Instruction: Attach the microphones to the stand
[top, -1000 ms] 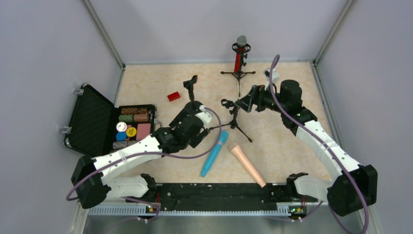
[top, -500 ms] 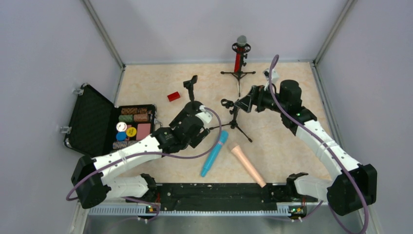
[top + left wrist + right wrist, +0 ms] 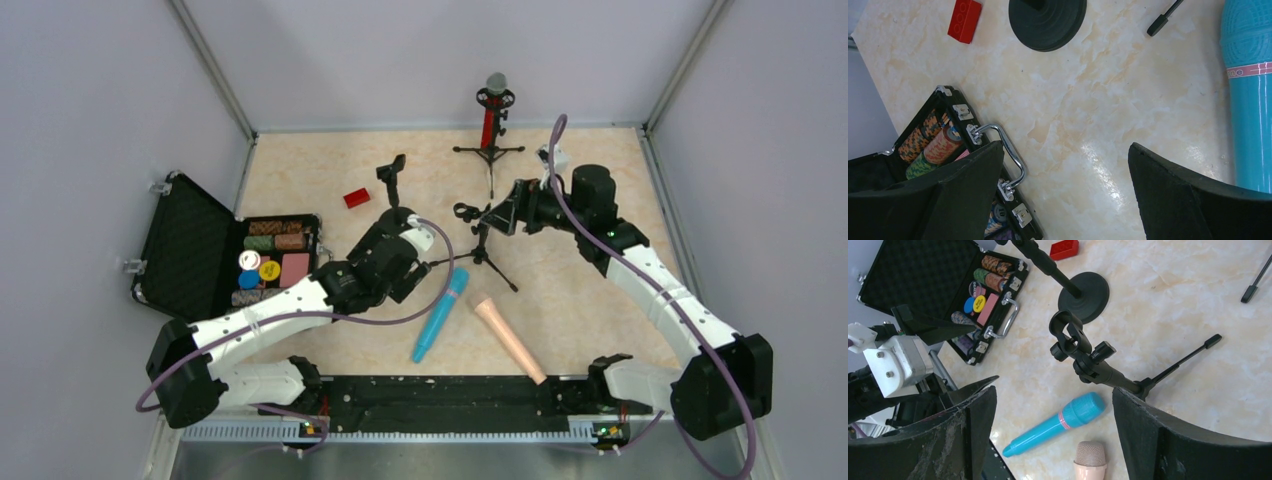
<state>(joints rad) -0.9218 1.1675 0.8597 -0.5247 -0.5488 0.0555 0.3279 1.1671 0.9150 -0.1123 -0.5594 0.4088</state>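
The left gripper (image 3: pixel 1065 150) hangs with fingers spread wide, holding nothing; the cyan-blue microphone (image 3: pixel 1252 100) lies flat just outside one finger. The right gripper (image 3: pixel 1054 390), equally wide and holding nothing, frames the stand clip (image 3: pixel 1070 342), with the peach-pink microphone (image 3: pixel 1090 459) lying on the table well below it.
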